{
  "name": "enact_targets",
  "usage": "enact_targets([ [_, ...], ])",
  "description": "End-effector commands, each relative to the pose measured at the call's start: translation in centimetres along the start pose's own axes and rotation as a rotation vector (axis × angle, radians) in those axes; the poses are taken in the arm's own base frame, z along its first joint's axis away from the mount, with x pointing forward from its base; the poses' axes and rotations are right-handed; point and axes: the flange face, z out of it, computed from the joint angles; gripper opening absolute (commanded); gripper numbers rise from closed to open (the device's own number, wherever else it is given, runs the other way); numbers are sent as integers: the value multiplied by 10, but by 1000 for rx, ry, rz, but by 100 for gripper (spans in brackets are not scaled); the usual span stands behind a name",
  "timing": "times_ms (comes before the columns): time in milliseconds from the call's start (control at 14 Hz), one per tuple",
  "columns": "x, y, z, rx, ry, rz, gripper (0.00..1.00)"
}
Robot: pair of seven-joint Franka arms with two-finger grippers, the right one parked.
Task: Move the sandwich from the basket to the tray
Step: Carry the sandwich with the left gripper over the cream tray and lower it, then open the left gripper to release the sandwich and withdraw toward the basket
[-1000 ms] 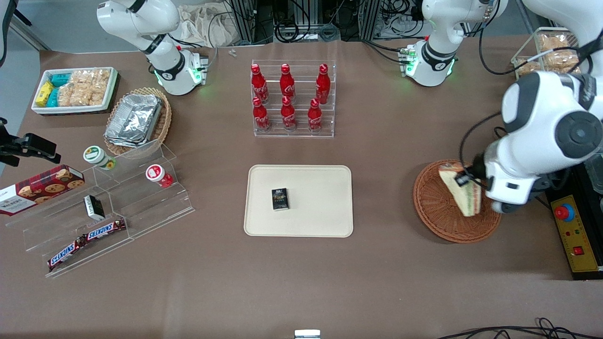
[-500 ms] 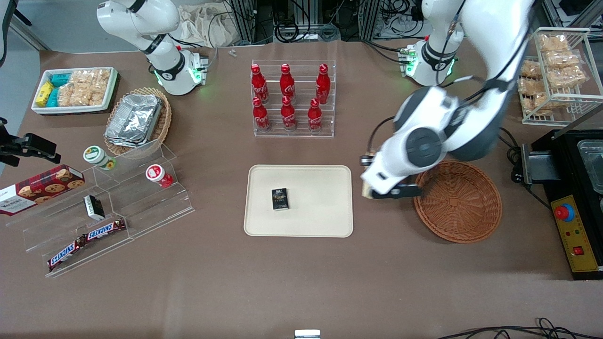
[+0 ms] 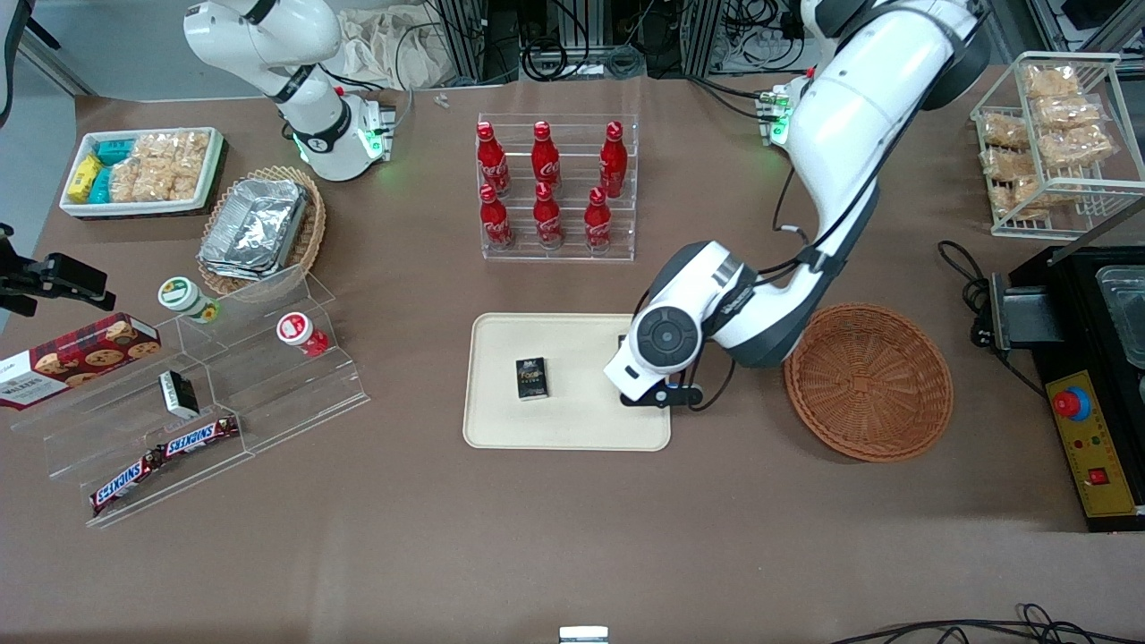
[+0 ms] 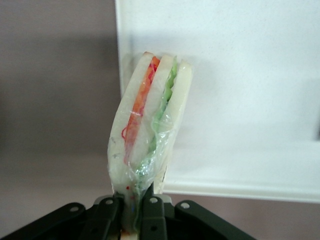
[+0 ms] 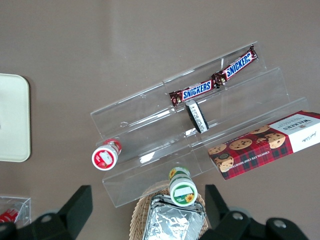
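Note:
The sandwich (image 4: 150, 115), a plastic-wrapped wedge with orange and green filling, stands on edge between the fingers of my left gripper (image 4: 132, 210), which is shut on its lower end. It hangs just above the cream tray (image 4: 240, 100), at the tray's edge. In the front view the gripper (image 3: 660, 394) sits under the white wrist, over the tray (image 3: 572, 420) at the end nearest the reddish-brown basket (image 3: 868, 380); the wrist hides the sandwich there. Nothing lies in the basket.
A small black box (image 3: 531, 377) lies on the tray, toward the parked arm's end. A clear rack of red bottles (image 3: 555, 192) stands farther from the camera than the tray. A clear stepped stand (image 3: 224, 394) with snacks is toward the parked arm's end.
The left arm lifted the sandwich out of the basket and carried it sideways to the tray's edge. The basket now holds nothing.

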Motion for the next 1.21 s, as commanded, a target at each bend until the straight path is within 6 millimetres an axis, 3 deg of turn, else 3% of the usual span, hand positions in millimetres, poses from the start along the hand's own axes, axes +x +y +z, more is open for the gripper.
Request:
enact_targets([
  [0, 5, 10, -2, -9, 31, -38, 13],
  [143, 10, 15, 4, -41, 49, -110, 42],
  [214, 13, 17, 4, -65, 67, -141, 69],
  [357, 15, 16, 4, -73, 72, -144, 100],
  [500, 15, 10, -8, -68, 84, -150, 100],
  [571, 15, -2, -30, -55, 98, -163, 100],
  [714, 2, -35, -73, 24, 70, -173, 100],
  [929, -14, -97, -126, 39, 80, -35, 100],
  [1143, -39, -162, -157, 61, 133, -30, 99],
])
